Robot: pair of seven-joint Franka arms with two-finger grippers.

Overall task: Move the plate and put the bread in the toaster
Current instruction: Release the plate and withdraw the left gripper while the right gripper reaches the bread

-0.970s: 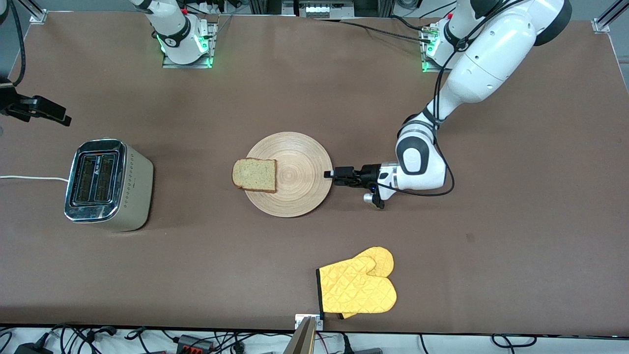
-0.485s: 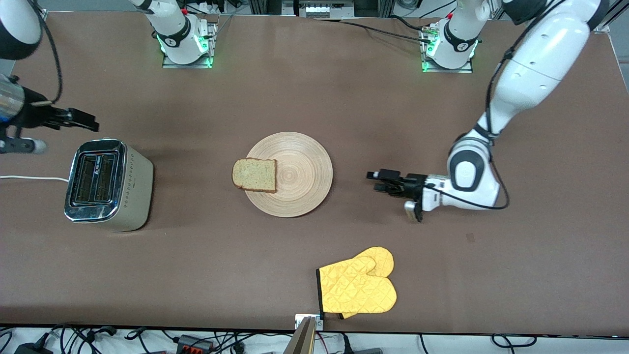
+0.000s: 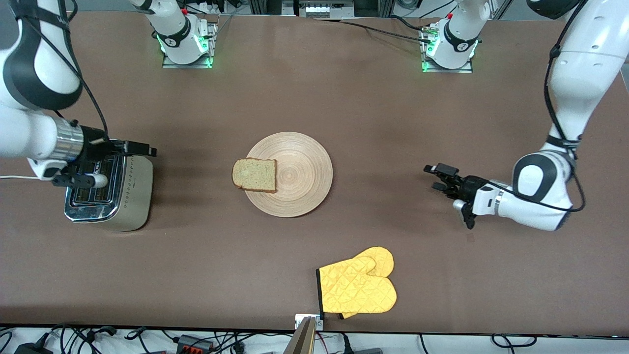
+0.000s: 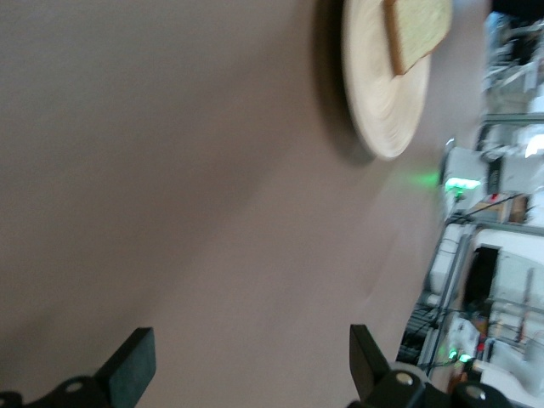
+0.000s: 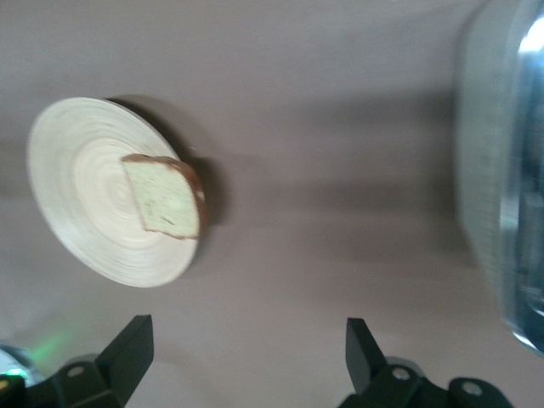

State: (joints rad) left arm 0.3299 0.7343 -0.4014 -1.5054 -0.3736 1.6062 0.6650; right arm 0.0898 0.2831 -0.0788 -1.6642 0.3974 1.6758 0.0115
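Note:
The pale wooden plate (image 3: 300,172) lies mid-table. The bread (image 3: 254,174) rests on its rim toward the right arm's end, overhanging a little. The toaster (image 3: 105,184) stands toward the right arm's end, slots up. My right gripper (image 3: 142,149) is open and empty over the toaster's edge that faces the plate. Its wrist view shows the plate (image 5: 76,204), the bread (image 5: 166,200) and the toaster (image 5: 501,195) past my right gripper (image 5: 246,353). My left gripper (image 3: 435,177) is open and empty, low over bare table well off the plate. My left gripper (image 4: 251,361) points at the plate (image 4: 382,93) and bread (image 4: 416,30).
A yellow oven mitt (image 3: 357,287) lies near the table edge closest to the front camera. The toaster's white cord (image 3: 27,177) runs off the right arm's end of the table. Both arm bases stand along the table edge farthest from the front camera.
My left gripper has drawn back from the plate's rim toward the left arm's end. My right gripper has come in from the table's end to over the toaster. Plate and bread have not moved.

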